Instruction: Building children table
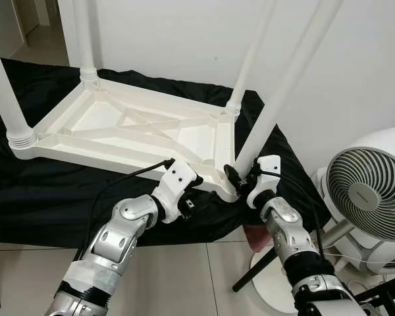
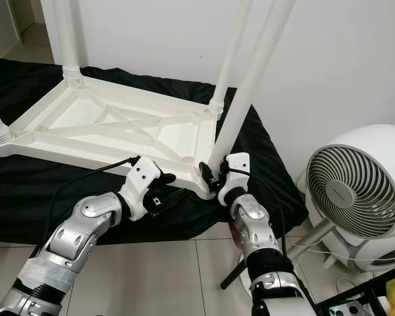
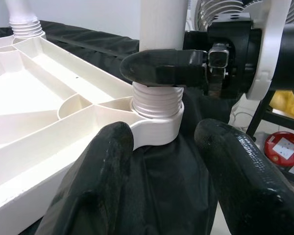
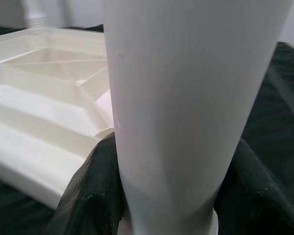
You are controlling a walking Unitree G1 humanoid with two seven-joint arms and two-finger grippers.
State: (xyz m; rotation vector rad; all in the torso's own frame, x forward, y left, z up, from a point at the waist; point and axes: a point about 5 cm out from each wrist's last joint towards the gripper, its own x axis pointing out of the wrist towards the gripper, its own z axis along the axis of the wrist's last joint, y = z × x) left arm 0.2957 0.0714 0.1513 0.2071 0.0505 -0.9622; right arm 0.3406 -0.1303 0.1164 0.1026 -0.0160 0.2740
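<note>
The white plastic table top point(image 1: 118, 125) lies upside down on a black cloth point(image 1: 46, 191), with white legs standing up from its corners. My right gripper point(image 1: 240, 176) is shut on the near-right leg point(image 1: 283, 85) just above its threaded socket point(image 3: 156, 105); its fingers point(image 4: 95, 191) press both sides of the leg point(image 4: 186, 98). My left gripper point(image 1: 196, 194) is open, low at the same corner. Its fingers point(image 3: 108, 161) stand apart on either side of the socket, in front of the cloth.
A white floor fan point(image 1: 368, 191) on a white stand stands close to my right arm. The white wall runs right behind the table. Pale floor tiles point(image 1: 197, 276) lie in front of the cloth's edge. Something red point(image 1: 257, 237) lies under my right forearm.
</note>
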